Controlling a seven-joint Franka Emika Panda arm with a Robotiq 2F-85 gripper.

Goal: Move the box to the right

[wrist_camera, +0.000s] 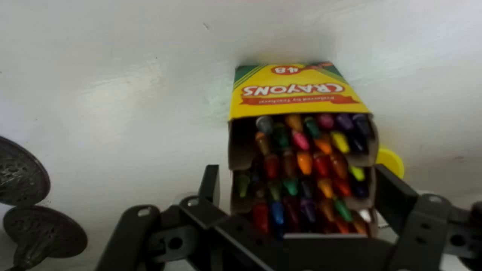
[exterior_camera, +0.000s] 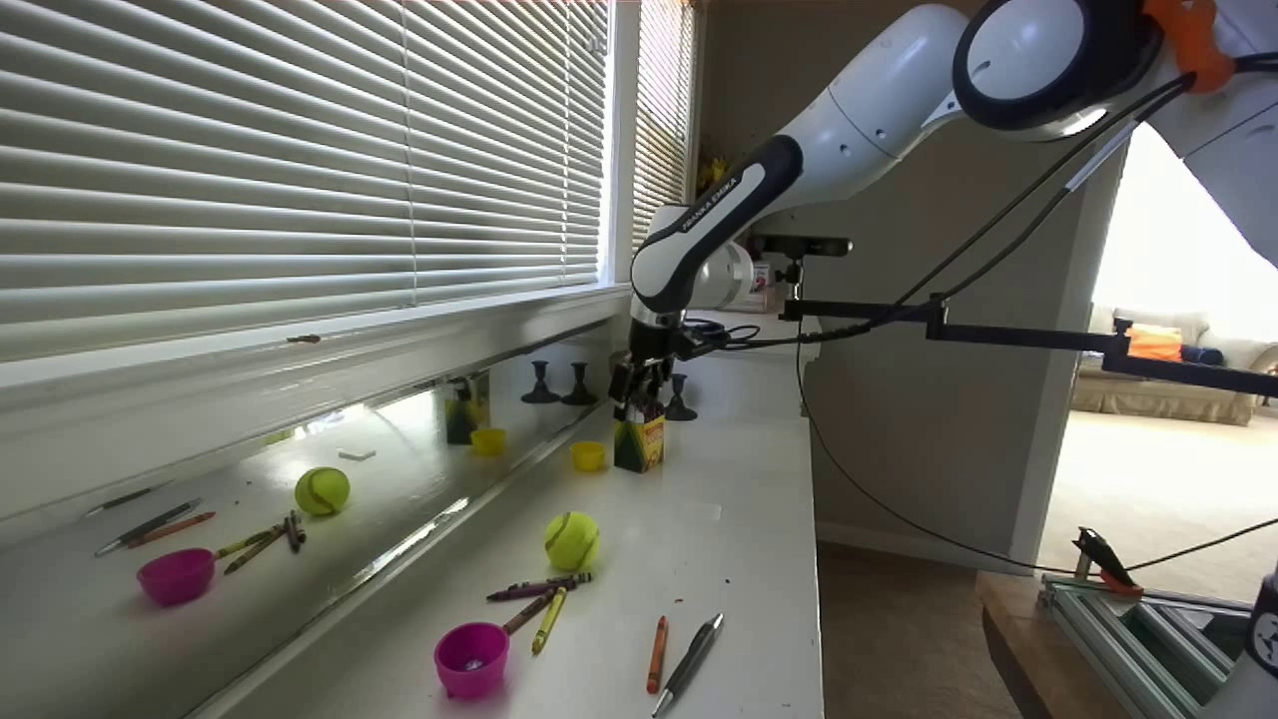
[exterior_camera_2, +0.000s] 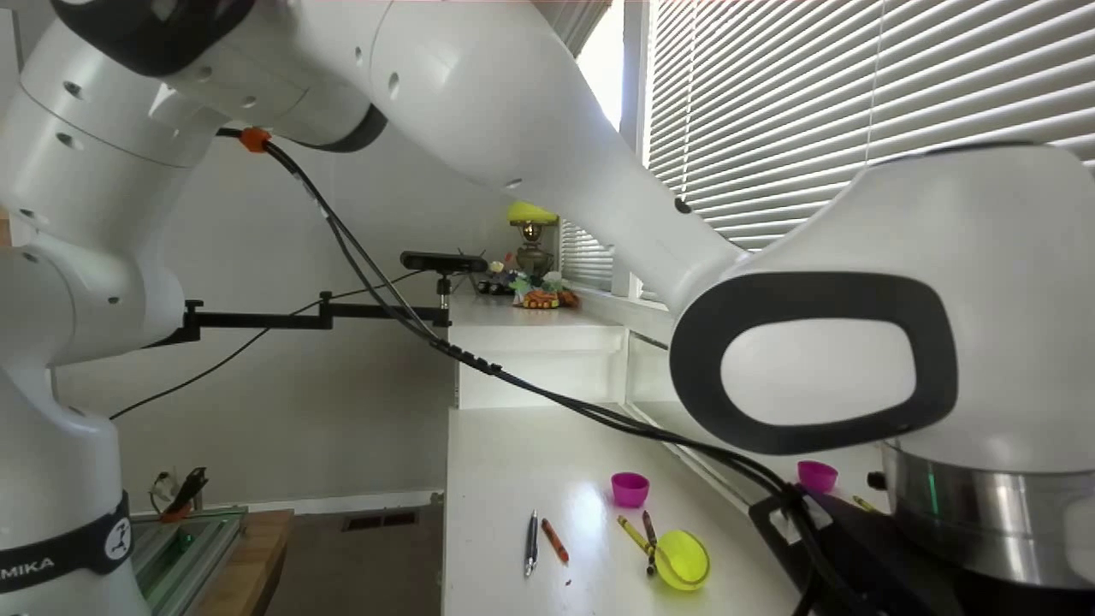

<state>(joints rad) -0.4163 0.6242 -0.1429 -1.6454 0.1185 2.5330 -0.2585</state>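
Wrist view: the pincer (wrist_camera: 301, 183), spread wide and holding nothing, flanks the crayon box (wrist_camera: 299, 107) just right of the frame's centre.

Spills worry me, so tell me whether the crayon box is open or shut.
Open: in the wrist view, rows of crayons show uncovered in the crayon box.
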